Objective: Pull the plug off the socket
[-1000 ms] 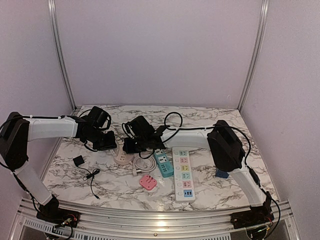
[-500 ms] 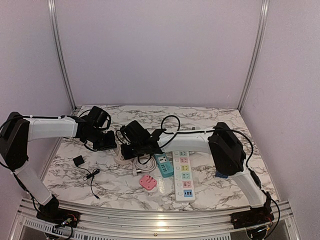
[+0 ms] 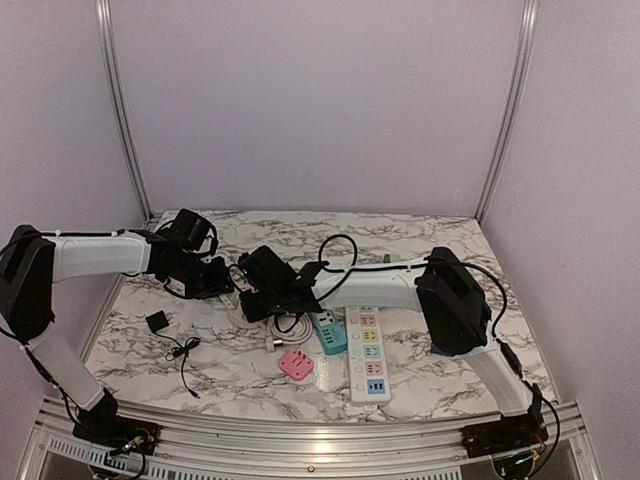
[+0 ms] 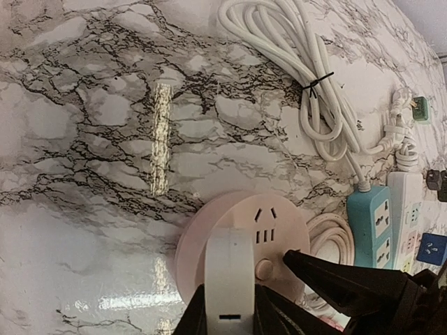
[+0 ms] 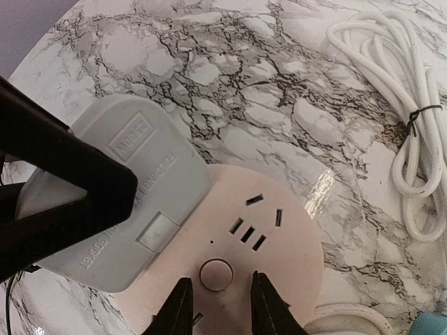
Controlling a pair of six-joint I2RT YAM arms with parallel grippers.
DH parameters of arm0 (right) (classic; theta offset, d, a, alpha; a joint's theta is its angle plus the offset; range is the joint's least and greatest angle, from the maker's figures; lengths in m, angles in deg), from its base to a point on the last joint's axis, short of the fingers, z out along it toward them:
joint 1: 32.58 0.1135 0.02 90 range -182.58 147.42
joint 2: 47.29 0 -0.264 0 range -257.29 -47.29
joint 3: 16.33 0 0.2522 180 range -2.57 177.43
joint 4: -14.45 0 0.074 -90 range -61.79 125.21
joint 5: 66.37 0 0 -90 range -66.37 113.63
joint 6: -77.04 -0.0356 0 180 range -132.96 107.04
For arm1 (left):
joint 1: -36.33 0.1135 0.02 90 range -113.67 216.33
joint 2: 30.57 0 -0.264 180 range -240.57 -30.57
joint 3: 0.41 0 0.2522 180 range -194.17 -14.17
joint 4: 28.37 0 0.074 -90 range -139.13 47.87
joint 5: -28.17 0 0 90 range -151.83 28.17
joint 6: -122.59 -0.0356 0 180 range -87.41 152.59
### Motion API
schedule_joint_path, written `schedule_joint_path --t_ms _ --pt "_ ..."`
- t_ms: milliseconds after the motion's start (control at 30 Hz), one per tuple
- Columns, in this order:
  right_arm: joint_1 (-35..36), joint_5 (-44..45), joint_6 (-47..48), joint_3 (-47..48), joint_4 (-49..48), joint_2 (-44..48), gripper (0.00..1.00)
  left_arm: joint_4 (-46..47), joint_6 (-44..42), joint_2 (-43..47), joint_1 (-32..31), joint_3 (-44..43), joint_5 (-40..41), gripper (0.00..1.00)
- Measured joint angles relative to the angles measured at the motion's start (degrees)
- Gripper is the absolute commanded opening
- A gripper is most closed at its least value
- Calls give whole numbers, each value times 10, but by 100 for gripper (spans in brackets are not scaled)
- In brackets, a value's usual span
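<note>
**Other Hardware Lying About**

Just right of the right claw (image 3: 248, 303) lies a teal plastic power strip (image 3: 328, 332), then a long white strip with pastel sockets (image 3: 367, 350); a pink square adapter (image 3: 296, 364) sits on the claw's near side (black cube charger (image 3: 157, 322) well left).

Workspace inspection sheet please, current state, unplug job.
Surface: marble table, glare streak.
Job's things: white plug sits on the round pink socket; prongs hidden.
Clutter: teal power strip, white power strip, pink adapter, black charger.
Grippers: left gripper shut on the plug; right gripper fingers apart, on the socket either side of its button.
Cables: white cord, bundled and tied.
Surroundings: plain walls, metal frame posts.
</note>
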Motion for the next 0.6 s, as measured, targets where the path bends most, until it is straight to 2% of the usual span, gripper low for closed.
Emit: schedule_joint_path --t_ms 167,600 --pt "0 1 0 0 0 0 30 11 1 10 1 13 -4 0" --pt "0 1 0 1 0 0 32 125 38 59 12 108 -42 0"
